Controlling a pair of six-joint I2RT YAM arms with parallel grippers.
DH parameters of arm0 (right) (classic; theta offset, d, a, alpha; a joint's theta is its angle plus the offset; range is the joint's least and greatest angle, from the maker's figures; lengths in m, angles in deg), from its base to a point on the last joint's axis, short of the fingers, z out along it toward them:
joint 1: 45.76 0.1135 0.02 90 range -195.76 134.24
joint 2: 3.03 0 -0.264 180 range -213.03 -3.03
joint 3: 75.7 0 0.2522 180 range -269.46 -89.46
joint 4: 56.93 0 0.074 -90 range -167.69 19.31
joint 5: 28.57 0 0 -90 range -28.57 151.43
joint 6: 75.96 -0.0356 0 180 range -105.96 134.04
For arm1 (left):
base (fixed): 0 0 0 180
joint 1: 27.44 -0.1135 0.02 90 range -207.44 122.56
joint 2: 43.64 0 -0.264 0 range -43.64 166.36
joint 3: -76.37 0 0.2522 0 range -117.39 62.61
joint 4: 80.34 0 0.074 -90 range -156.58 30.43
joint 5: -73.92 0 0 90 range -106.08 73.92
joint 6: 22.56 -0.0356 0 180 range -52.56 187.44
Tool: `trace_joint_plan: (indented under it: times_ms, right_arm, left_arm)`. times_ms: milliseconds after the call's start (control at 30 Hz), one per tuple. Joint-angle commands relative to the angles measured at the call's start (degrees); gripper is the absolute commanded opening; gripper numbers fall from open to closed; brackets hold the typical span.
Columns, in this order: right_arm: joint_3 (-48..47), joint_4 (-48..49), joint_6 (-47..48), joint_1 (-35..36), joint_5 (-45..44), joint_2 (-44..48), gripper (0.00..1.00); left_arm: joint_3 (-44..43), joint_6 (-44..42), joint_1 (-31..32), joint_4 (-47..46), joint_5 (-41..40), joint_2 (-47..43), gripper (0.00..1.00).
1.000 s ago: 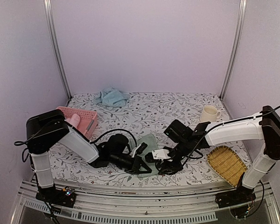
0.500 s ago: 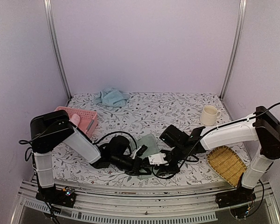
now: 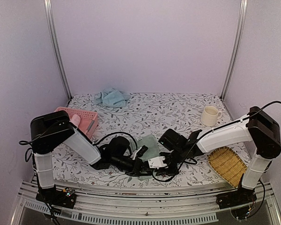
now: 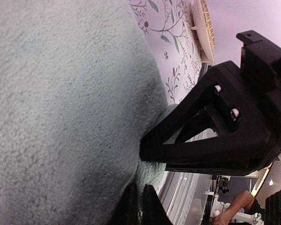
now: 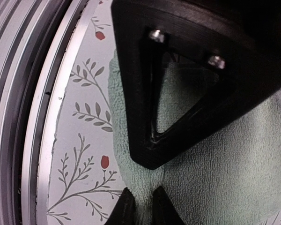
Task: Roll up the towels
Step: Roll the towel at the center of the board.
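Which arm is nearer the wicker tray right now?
Right. The right arm spans just behind the wicker tray, its base beside it. The left arm is mounted far off at the opposite side. Both meet at the green towel, left of the tray.

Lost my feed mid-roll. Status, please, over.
Left pincer shut on green towel. Right pincer pinching same towel. Blue towel crumpled at back. Nothing blocking.

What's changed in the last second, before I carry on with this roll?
The right gripper came down beside the left gripper, and is closing on the green towel there. The left gripper stayed pinched on that edge. Blue towel, mug and pink basket did not move.
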Motion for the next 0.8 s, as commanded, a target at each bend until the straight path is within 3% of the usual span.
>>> trace_joint_plan:
  times_ms: [0, 200, 433, 500, 567, 767]
  right_arm:
    - [0.3, -3.8, 1.3, 0.5, 0.6, -3.0, 0.09]
    - [-5.4, -16.4, 2.4, -0.5, 11.3, -7.1, 0.04]
    - [-19.4, -31.5, 3.0, -6.1, 25.1, -20.2, 0.03]
    - [-24.2, -36.3, 3.4, -8.1, 27.9, -24.2, 0.03]
    - [-28.5, -40.6, 3.9, -9.9, 30.6, -28.0, 0.03]
    - [-37.5, -50.0, 5.9, -12.4, 34.7, -36.8, 0.03]
  left_arm:
    - [2.2, -5.2, -0.7, 1.8, -2.1, -3.6, 0.12]
    - [9.0, -19.2, 1.4, 8.7, -12.9, -19.1, 0.3]
    - [17.0, -30.9, 11.3, 12.3, -28.7, -29.5, 0.31]
    - [17.9, -33.3, 15.2, 13.6, -36.5, -30.0, 0.31]
    - [16.8, -36.1, 17.3, 14.9, -39.3, -29.3, 0.31]
    - [5.7, -47.5, 21.8, 22.5, -47.8, -22.7, 0.32]
